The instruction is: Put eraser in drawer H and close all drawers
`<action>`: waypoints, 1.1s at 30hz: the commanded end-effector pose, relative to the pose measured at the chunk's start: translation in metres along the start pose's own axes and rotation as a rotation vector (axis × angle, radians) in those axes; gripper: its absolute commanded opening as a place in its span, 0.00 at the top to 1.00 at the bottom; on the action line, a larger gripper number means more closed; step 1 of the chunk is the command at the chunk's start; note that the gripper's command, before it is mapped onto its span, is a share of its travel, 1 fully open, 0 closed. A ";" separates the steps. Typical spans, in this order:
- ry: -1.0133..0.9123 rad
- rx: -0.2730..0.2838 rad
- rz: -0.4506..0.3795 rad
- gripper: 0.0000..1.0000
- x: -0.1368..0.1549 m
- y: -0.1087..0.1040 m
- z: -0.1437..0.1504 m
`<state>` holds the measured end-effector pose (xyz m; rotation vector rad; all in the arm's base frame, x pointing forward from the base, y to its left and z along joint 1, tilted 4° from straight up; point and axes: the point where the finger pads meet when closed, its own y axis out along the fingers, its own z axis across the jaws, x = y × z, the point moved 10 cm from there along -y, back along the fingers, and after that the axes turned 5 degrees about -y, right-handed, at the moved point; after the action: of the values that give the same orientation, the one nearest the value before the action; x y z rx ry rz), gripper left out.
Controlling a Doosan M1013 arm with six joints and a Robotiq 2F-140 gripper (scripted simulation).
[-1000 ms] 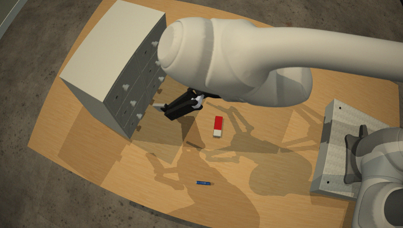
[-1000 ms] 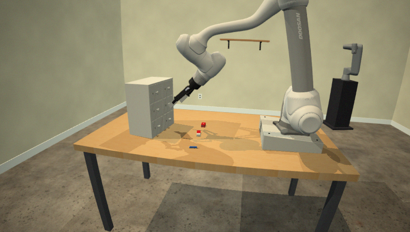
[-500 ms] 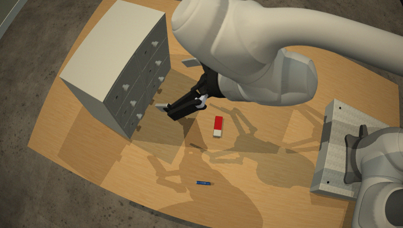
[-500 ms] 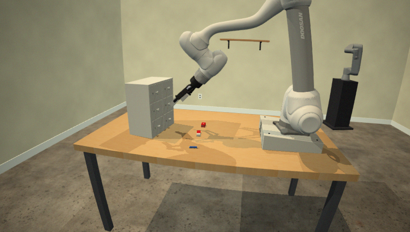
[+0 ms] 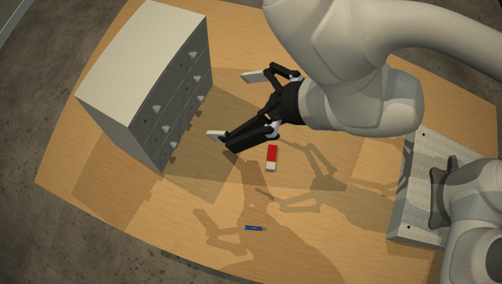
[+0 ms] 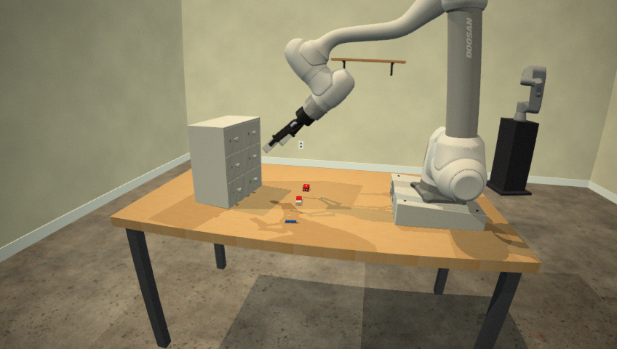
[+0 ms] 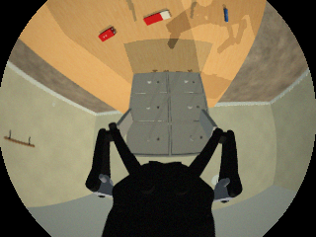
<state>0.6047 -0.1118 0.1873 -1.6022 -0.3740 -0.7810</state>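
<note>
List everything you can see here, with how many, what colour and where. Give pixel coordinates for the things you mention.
chest (image 5: 141,60) (image 6: 210,164) (image 7: 169,114): one, grey, six closed drawers, on the table
eraser (image 5: 271,157) (image 6: 298,200) (image 7: 157,18): one, red and white, on the table
small red block (image 6: 305,187) (image 7: 107,34): one, beyond the eraser in the exterior view
small blue stick (image 5: 253,228) (image 6: 290,221) (image 7: 226,14): one, on the table
table (image 5: 141,218) (image 6: 173,220) (image 7: 69,49): one, wooden, dark legs
wall shelf (image 6: 367,60) (image 7: 19,142): one, brown
black pedestal (image 6: 513,155): one, grey device on top
arm (image 5: 356,70) (image 6: 463,73): one, pale grey
gripper (image 5: 228,106) (image 6: 275,146) (image 7: 166,115): one, black, open

Lab-like room: robot arm (image 5: 348,87) (image 6: 320,82) on wooden table (image 5: 169,225) (image 6: 329,242), second small arm (image 6: 536,92) on black pedestal (image 6: 515,151)
</note>
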 end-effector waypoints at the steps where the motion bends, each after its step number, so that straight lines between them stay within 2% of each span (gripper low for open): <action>1: -0.002 0.003 0.279 0.00 0.029 -0.008 0.000; 9: 0.003 -0.009 0.263 0.00 0.027 -0.033 0.003; 14: 0.004 -0.021 0.264 0.00 0.028 -0.040 0.004; 20: 0.007 -0.058 0.307 0.00 0.032 -0.048 0.008; 25: 0.008 -0.079 0.385 0.00 0.039 -0.050 0.010; 29: 0.007 -0.073 0.491 0.00 0.049 -0.047 0.010; 31: 0.007 -0.073 0.491 0.00 0.049 -0.047 0.010; 32: 0.004 -0.050 0.589 0.00 0.057 -0.042 0.007; 33: 0.004 -0.041 0.617 0.00 0.060 -0.041 0.007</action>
<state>0.6048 -0.0818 0.2514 -1.7230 -0.0032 -0.5234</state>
